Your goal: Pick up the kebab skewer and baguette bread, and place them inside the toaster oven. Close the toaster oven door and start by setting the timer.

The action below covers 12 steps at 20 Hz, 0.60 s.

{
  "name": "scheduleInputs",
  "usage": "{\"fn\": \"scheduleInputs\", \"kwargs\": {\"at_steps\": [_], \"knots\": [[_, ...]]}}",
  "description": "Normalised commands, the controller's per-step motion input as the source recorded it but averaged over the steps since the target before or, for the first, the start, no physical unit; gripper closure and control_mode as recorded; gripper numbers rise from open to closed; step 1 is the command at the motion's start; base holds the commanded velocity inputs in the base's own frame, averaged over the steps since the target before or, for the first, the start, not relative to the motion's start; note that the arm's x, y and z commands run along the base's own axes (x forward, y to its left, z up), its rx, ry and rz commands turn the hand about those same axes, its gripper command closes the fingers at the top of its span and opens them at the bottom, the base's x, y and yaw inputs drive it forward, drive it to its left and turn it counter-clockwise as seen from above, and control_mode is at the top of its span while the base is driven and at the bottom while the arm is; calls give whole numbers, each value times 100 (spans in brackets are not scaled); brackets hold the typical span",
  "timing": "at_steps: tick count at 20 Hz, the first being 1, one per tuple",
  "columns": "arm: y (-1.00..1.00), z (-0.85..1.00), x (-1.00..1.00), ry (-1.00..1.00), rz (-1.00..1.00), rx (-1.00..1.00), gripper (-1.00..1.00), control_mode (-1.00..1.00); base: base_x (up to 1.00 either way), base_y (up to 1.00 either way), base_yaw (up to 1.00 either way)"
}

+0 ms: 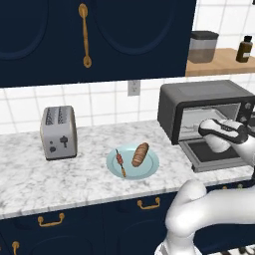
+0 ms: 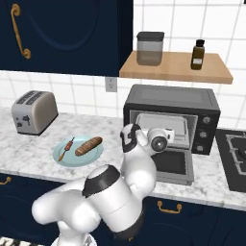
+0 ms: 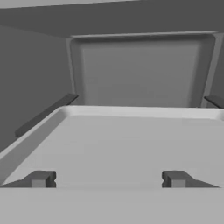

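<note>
Nearest the cameras, one white arm rises from the lower right of the left base view and bends toward the right of the frame. Its tool (image 3: 107, 179) shows in the hand view as two dark fingertips (image 3: 40, 179) low in the picture, set wide apart with nothing between them, held above a pale tray (image 3: 122, 148) inside a grey chamber.

On the marble tabletop (image 1: 30, 174), at the centre of the left base view, lies one light blue plate (image 1: 149, 168). It carries one kebab skewer (image 1: 120, 160) on its left half and one baguette bread (image 1: 140, 154) just beside it on the right half; the two lie apart. The right base view places the same plate at centre left, the stick left of the loaf.

One toaster oven (image 1: 199, 97) stands on the tabletop at the right of the left base view. The toaster oven door (image 1: 211, 157) hangs open, lying flat and forward. The right base view adds three round knobs (image 2: 206, 130) stacked down the oven's right face, and a black stove (image 2: 235, 158) at the right edge.

One silver two-slot toaster (image 1: 59, 132) stands at centre left in the left base view. Farther back, a wooden shelf (image 2: 175, 69) holds one grey canister (image 2: 150, 48) and one dark bottle (image 2: 198, 54). No writing can be read.
</note>
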Motion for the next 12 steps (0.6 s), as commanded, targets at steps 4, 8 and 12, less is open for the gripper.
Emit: {"fn": "scheduleInputs", "kwargs": {"at_steps": [4, 8, 12], "knots": [[-43, -22, -61, 15, 0, 0, -100, -100, 0, 0, 0], [-41, -24, -72, 12, 0, 0, -100, -100, 0, 0, 0], [-41, -23, -77, 13, 0, 0, -100, -100, 0, 0, 0]]}}
